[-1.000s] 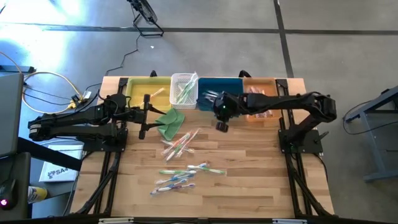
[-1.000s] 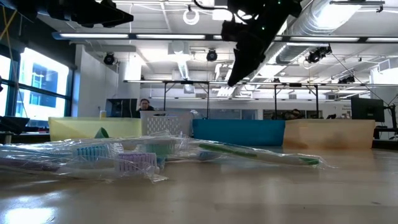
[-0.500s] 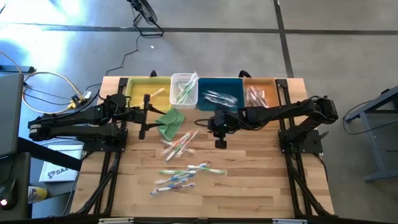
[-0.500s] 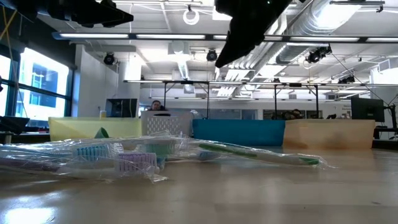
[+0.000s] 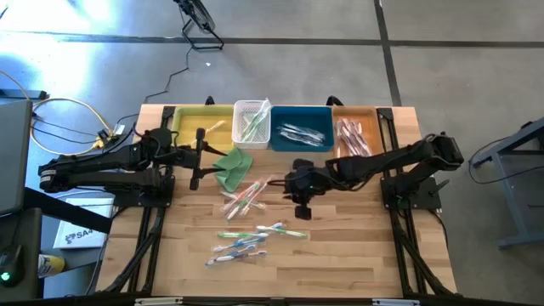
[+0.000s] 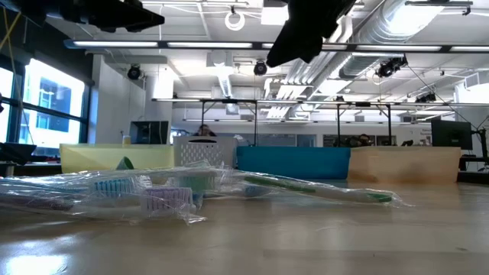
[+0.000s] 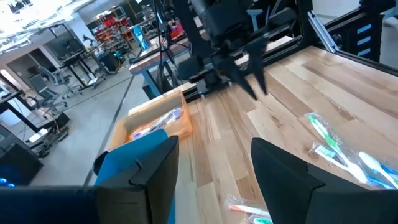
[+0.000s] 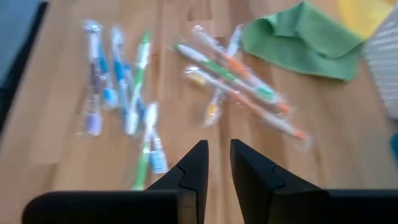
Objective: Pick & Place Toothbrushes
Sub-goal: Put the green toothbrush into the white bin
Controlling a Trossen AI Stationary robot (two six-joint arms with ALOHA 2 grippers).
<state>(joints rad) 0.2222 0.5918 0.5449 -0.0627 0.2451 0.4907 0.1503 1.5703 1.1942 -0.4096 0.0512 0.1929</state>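
right tool (image 5: pixel 303 206), fingers nearly closed and empty, hovers just beside the loose toothbrushes (image 5: pixel 246 197) on the table.

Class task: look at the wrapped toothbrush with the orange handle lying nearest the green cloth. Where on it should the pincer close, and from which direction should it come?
Grip the orange-handled toothbrush at mid-handle, coming straight down from above. It lies flat on the table, thin and long, so the fingers should straddle its narrow width, crosswise to its length. Neighbouring wrapped brushes overlap it, so mid-handle is probably the clearest spot. The right pincer hovers close by.
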